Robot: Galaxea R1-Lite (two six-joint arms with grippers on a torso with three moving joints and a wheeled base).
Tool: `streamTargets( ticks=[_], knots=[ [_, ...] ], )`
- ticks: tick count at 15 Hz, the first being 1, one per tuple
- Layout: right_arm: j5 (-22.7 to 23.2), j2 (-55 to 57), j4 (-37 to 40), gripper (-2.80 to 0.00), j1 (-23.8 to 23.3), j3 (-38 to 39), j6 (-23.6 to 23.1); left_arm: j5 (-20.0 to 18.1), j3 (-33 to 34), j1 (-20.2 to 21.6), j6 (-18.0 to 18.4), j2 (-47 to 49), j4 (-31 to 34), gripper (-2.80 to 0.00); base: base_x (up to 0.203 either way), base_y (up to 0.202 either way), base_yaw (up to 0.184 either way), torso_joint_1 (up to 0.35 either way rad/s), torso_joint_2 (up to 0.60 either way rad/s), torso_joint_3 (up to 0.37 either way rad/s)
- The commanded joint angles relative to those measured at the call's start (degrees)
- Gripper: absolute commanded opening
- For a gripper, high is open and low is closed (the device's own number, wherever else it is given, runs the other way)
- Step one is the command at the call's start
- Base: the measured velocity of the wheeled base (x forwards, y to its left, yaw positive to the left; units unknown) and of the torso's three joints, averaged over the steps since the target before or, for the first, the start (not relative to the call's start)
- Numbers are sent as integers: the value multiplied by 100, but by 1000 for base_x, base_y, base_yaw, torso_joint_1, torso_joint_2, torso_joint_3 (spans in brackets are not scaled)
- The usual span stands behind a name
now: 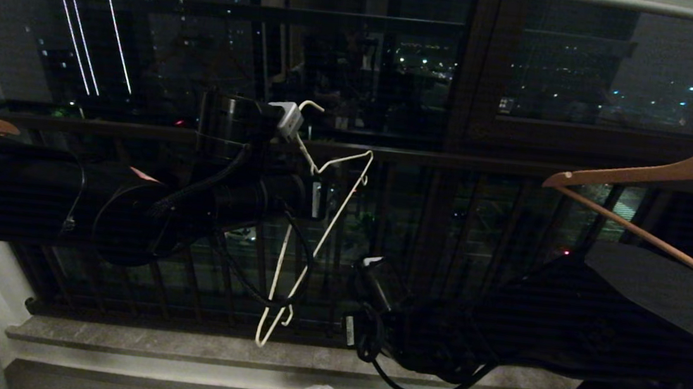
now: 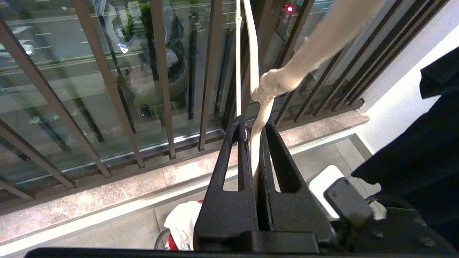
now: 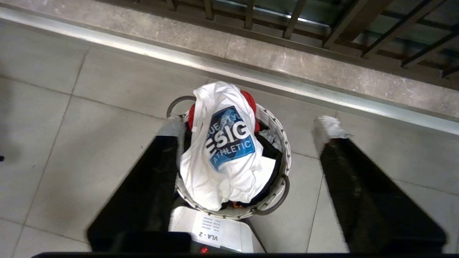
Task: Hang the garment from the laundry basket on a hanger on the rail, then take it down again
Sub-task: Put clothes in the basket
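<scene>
Left jaws clamped on hanger (image 2: 255, 107)

Printed on the blue chest logo of the white T-shirt (image 3: 229, 143) lying in the laundry basket (image 3: 283, 157): "ESIG" in large white letters, "ATHLETIC" beneath, partly legible "UE STYLE" above. Marked "VLA - 2" on a white label (image 3: 211, 233) below the basket.

White T-shirt (image 3: 222, 150) with blue logo lies crumpled atop the round patterned-rim basket (image 3: 279, 150); thin white wire hanger (image 1: 317, 230) hangs tilted well above the basket.
</scene>
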Motion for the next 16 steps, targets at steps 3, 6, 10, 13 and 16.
streamTargets(
  ticks=[3, 6, 10, 13, 16],
  knots=[
    [-8, -176, 15, -280, -5, 42, 13, 4, 9, -1, -11, 6, 1, -280, 0, 0, 0, 0, 0, 0],
    [-8, -226, 15, -280, -5, 65, 13, -5, 18, -1, 33, 15, 9, -280, 0, 0, 0, 0, 0, 0],
    [-26, -735, 13, -280, 1, 325, 24, 1, -105, -20, 115, 65, 449, -280, 0, 0, 0, 0, 0, 0],
    [-144, -1374, 99, -280, -2, 781, -53, -5, -202, -19, 230, -55, 980, -280, 0, 0, 0, 0, 0, 0],
    [-500, -2282, 210, -280, 45, 1461, -82, -5, -166, -18, 246, -151, 1110, -280, 0, 0, 0, 0, 0, 0]
  ],
)
